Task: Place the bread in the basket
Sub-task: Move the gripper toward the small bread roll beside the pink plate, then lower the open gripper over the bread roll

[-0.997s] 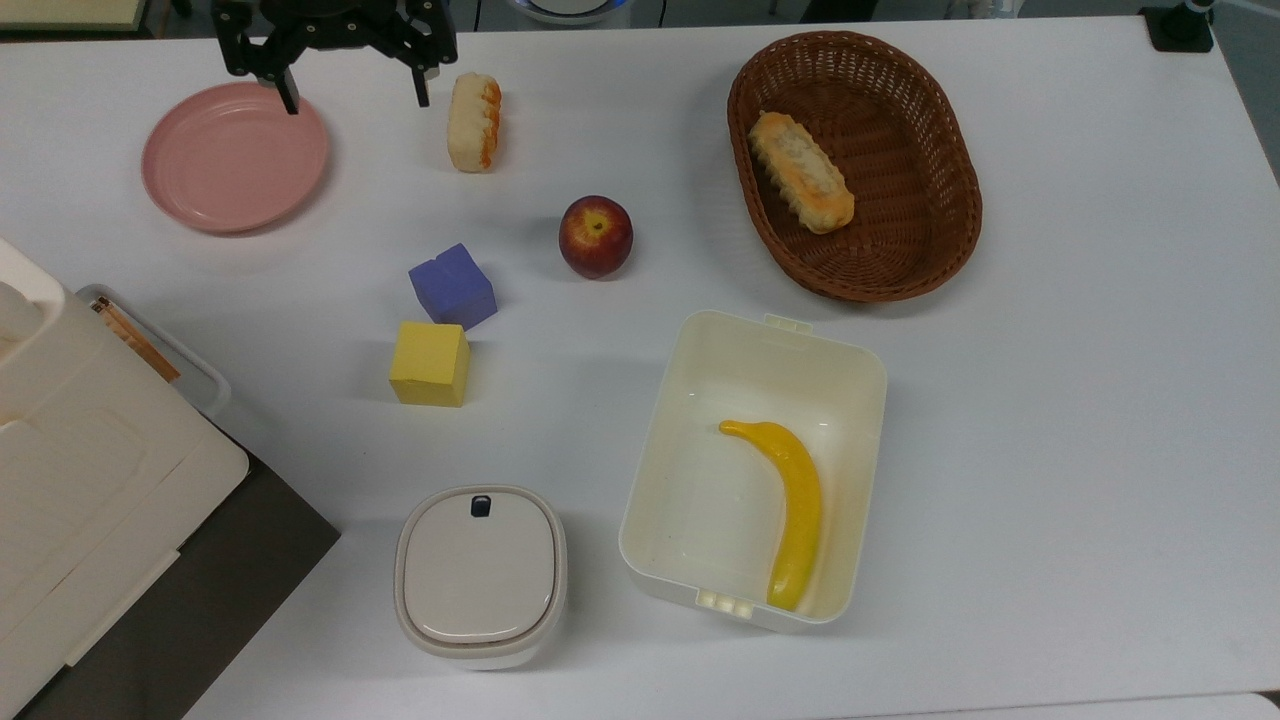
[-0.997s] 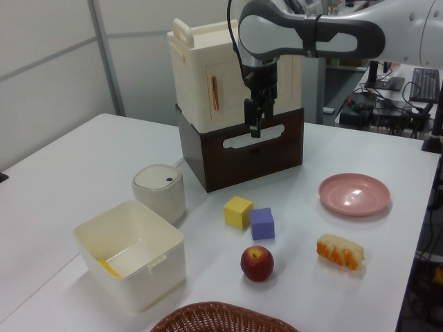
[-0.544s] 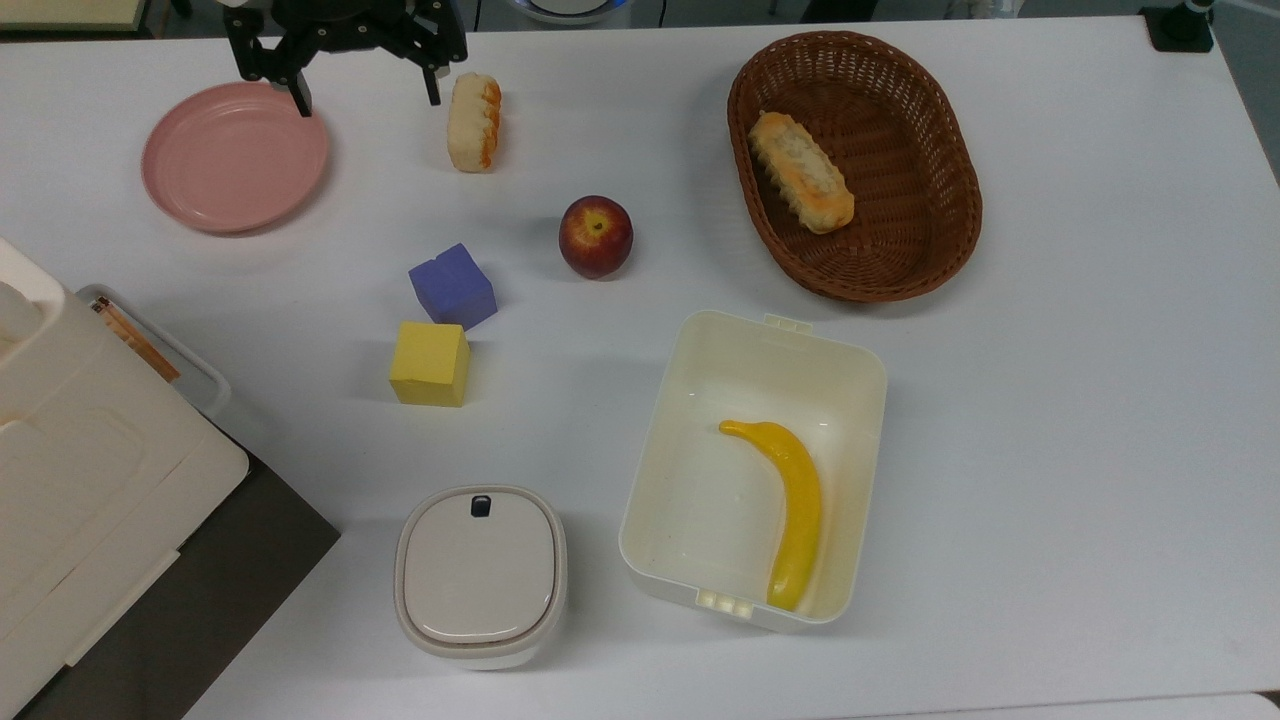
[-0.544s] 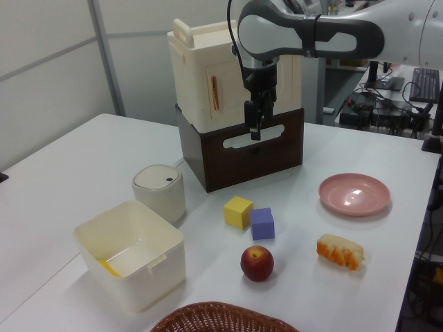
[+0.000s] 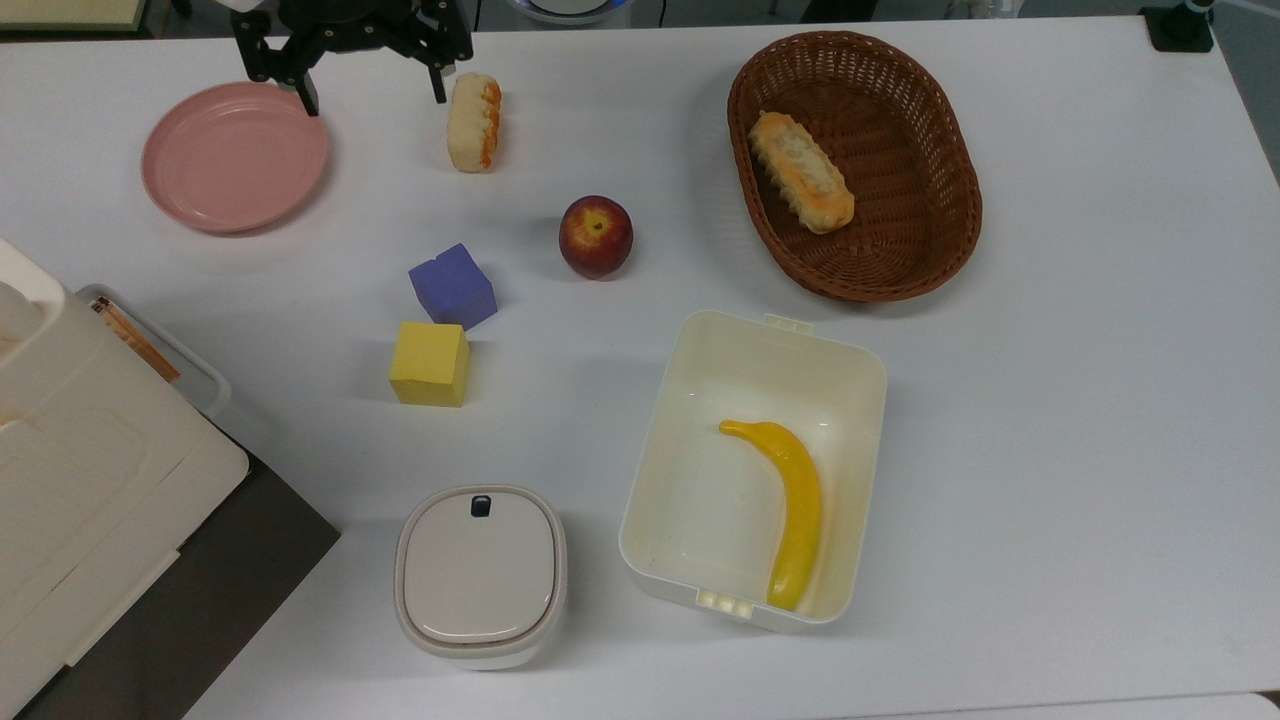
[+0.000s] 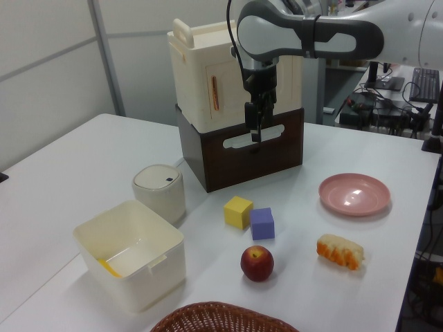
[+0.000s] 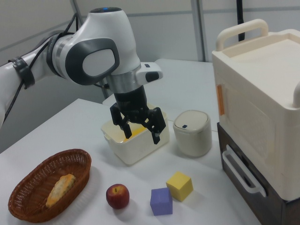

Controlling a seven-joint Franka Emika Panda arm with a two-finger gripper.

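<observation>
The robot's black two-finger hand [image 5: 372, 95] hangs above the white bench [image 5: 1050, 400] with its fingers spread wide and nothing between them. In the top view it sits between the round pink plate [image 5: 235, 156] and the short cream bun with the golden-orange top, the bread [image 5: 473, 121], which lies just beside one fingertip, flat on the bench. The large oval dark-brown wicker basket [image 5: 935, 250] stands well apart toward the top view's right, already holding a longer scalloped loaf [image 5: 801, 171]. Judging by this, nothing is done yet: lining up, grasping, carrying and releasing all remain.
</observation>
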